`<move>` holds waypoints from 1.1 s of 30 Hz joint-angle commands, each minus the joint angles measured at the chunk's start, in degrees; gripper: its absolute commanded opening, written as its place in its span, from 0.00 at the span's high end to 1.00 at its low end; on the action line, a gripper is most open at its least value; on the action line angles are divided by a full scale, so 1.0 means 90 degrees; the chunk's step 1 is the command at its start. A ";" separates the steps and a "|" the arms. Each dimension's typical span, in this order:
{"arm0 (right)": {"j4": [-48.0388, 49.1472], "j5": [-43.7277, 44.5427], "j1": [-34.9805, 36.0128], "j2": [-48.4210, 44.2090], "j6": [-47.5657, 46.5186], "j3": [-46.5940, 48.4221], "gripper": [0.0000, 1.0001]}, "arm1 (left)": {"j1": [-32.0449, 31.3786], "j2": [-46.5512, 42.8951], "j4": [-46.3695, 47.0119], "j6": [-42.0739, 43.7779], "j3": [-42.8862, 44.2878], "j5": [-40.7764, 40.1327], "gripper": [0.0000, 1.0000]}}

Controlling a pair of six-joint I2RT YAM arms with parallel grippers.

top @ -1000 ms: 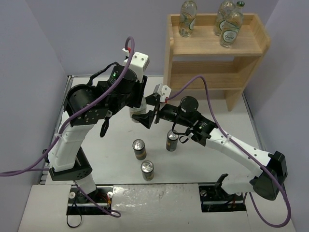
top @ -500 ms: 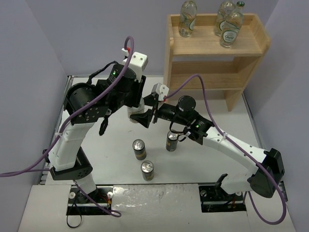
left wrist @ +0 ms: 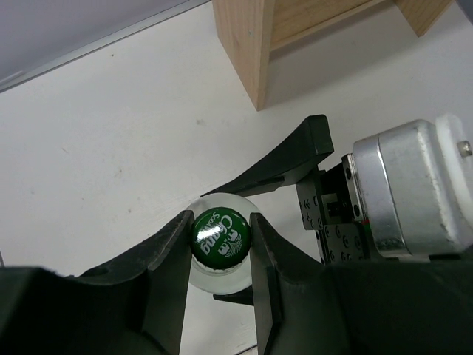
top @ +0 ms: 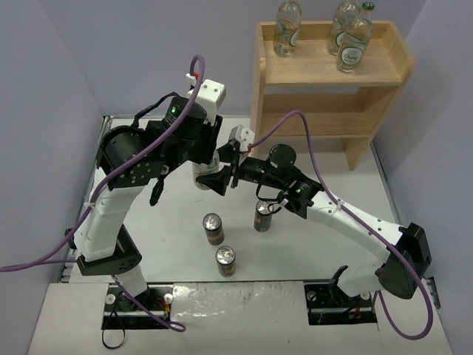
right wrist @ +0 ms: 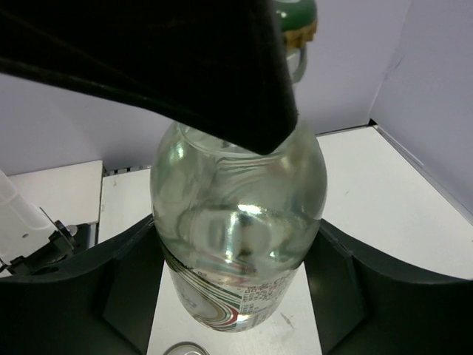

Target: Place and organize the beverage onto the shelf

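While left gripper (left wrist: 222, 238) jaws pinch the clear bottle (right wrist: 238, 185) by its cap, right gripper (right wrist: 236, 255) jaws flank its body, closure unclear; early release risks dropping it.

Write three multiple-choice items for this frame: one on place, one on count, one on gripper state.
1. Where do the cans stand? A) top tier B) table C) lower tier
2. How many bottles are on the shelf? A) three B) one C) five
3. The left gripper is: A) open, empty B) holding a can C) shut on the fourth bottle by its cap
Answers: B, all three stand on the table; A, three line the top tier; C, its fingers pinch the green cap.
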 commanded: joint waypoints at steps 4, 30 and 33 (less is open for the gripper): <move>0.0868 -0.1135 0.0083 0.0132 0.0251 0.0446 1.00 | 0.0010 -0.0190 0.0922 -0.0047 0.0264 0.0419 0.97; -0.1034 0.2510 -0.0443 -0.1273 -0.0541 0.1119 1.00 | 0.0440 -0.1576 0.2456 0.0061 -0.0495 -0.2656 0.06; -0.1580 0.3043 -0.1027 -0.1450 -0.0346 0.1634 1.00 | 0.0450 -0.1917 0.2397 -0.0036 -0.1420 -0.2726 0.06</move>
